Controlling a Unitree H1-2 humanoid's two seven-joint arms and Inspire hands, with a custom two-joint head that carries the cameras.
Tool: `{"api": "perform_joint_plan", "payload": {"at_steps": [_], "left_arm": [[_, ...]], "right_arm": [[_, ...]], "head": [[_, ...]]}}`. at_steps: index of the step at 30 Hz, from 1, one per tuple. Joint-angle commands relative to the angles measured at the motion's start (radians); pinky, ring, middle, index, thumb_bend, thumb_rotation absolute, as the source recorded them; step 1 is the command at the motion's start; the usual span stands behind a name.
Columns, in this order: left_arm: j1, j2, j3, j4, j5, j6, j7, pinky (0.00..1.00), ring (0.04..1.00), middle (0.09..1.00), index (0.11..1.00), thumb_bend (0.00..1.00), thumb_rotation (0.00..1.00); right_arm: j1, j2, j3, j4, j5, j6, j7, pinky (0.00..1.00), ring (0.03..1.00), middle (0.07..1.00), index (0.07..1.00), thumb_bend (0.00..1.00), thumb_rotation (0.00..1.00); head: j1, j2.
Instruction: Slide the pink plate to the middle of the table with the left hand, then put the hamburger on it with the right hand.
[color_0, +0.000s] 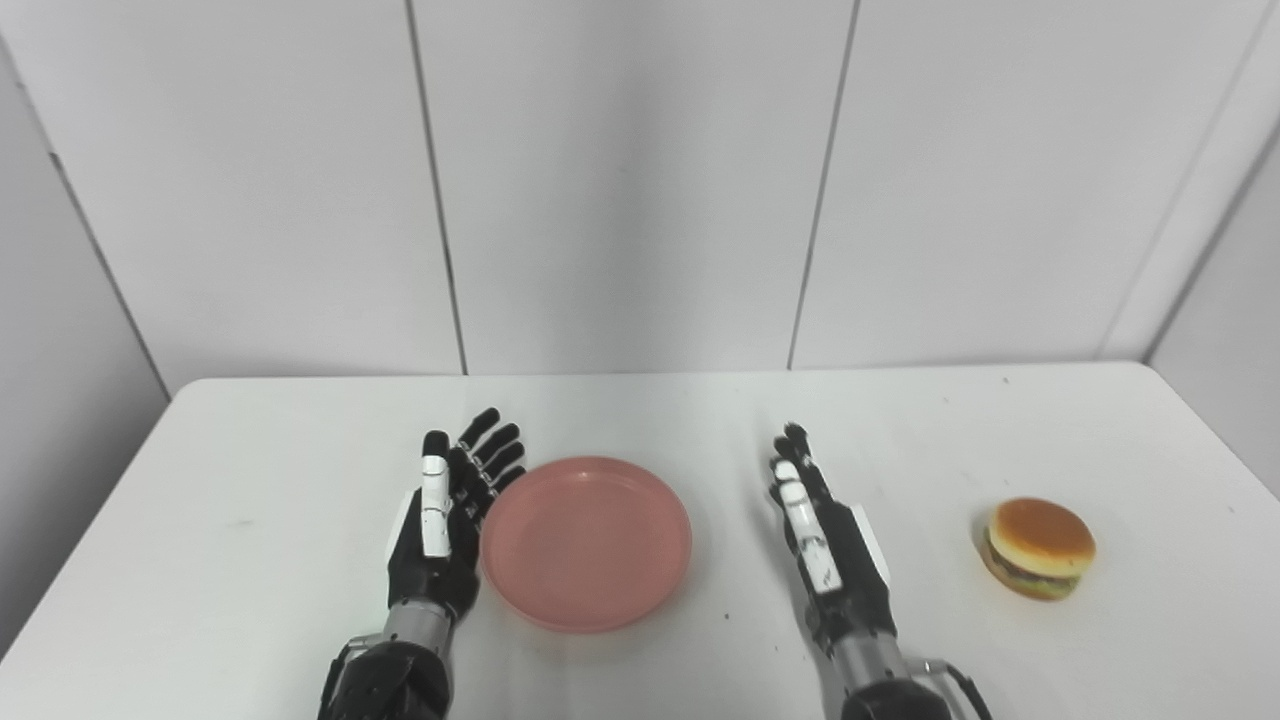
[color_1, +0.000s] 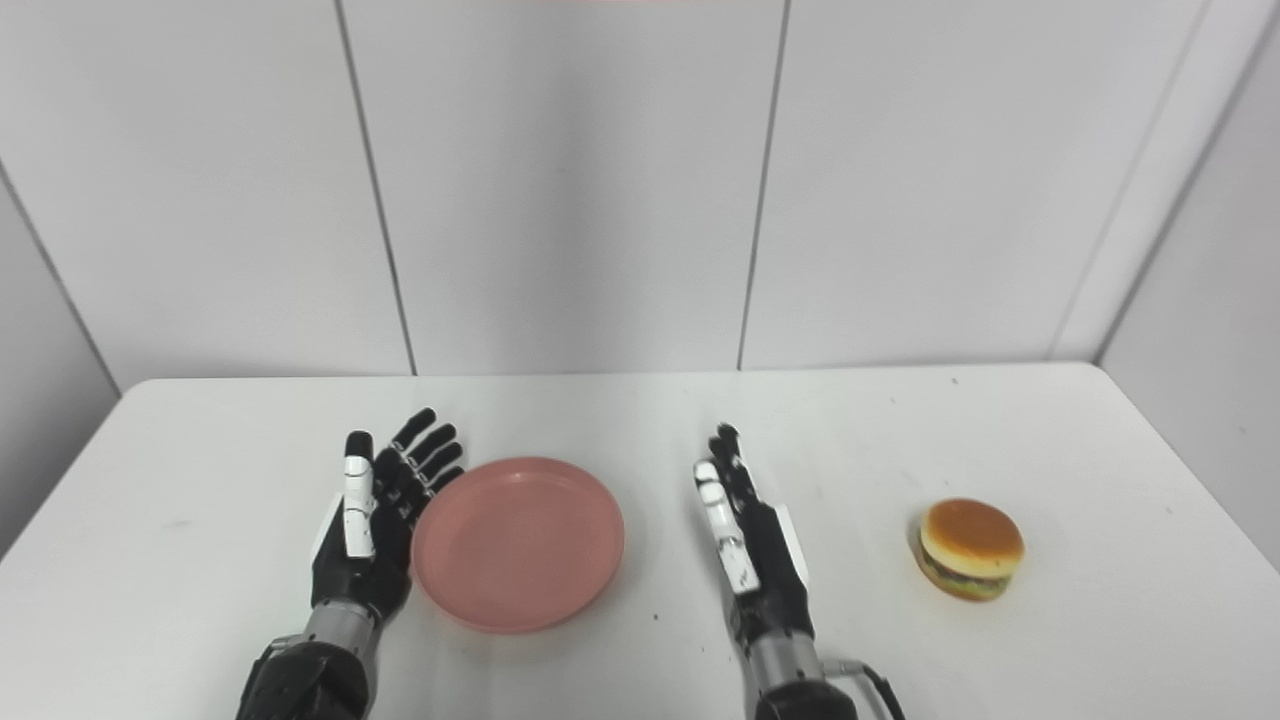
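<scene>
Plate (color_0: 586, 543), pink, sits mid-table, left hand (color_0: 445, 520) spread flat against its 9 o'clock rim. Hamburger (color_0: 1038, 548), at 3 o'clock, judged light, squashy: best pinched across bun sides. Right hand (color_0: 825, 545) empty, fingers extended.

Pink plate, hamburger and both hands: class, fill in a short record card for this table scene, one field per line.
Plate: round pink plastic plate, empty, flat on the white table, near its front middle.
Hamburger: toy hamburger with a tan bun, on the table to the right, apart from the plate.
Left hand: black left hand, open, against the plate's left rim.
Right hand: black right hand, open, between plate and hamburger, holding nothing.
</scene>
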Motion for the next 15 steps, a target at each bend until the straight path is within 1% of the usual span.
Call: {"api": "perform_joint_plan", "payload": {"at_steps": [1,4,7,10,12,14,15], "left_arm": [[0.041,-0.024,-0.018,0.010,0.014,0.040,0.012,0.87,0.868,0.859,0.847,0.79,1.00],[0.057,-0.042,-0.028,-0.003,0.033,0.041,0.028,0.87,0.863,0.858,0.850,0.80,1.00],[0.078,-0.058,-0.047,-0.031,0.059,0.048,0.045,0.87,0.875,0.870,0.862,0.79,1.00],[0.089,-0.064,-0.063,-0.039,0.081,0.037,0.050,0.89,0.898,0.892,0.884,0.78,1.00],[0.091,-0.065,-0.072,-0.022,0.094,0.009,0.047,0.92,0.923,0.919,0.907,0.77,1.00],[0.092,-0.067,-0.082,-0.004,0.118,-0.023,0.053,0.93,0.933,0.930,0.917,0.77,1.00],[0.091,-0.070,-0.086,0.006,0.131,-0.043,0.061,0.95,0.941,0.940,0.926,0.76,1.00]], "right_arm": [[-0.038,0.013,0.002,-0.031,-0.005,-0.022,-0.007,1.00,1.000,0.986,1.000,0.56,0.89],[-0.043,0.010,0.000,-0.030,-0.007,-0.026,-0.010,1.00,1.000,0.986,1.000,0.55,0.89],[-0.049,0.003,-0.007,-0.018,-0.008,-0.056,-0.013,1.00,0.993,0.981,1.000,0.54,0.87],[-0.055,-0.003,-0.014,-0.008,-0.015,-0.076,-0.019,1.00,0.991,0.970,0.988,0.60,0.86],[-0.061,-0.016,-0.022,0.007,-0.017,-0.098,-0.020,1.00,0.981,0.962,0.978,0.64,0.85],[-0.070,-0.046,-0.026,0.018,-0.023,-0.112,-0.008,1.00,0.980,0.961,0.980,0.65,0.84],[-0.080,-0.068,-0.028,0.035,-0.031,-0.136,-0.001,1.00,0.983,0.962,0.985,0.65,0.83]], "head": [[0.001,0.000],[-0.002,0.003],[0.004,0.002],[0.008,0.001],[0.020,-0.005],[0.029,-0.011],[0.040,-0.018]]}}
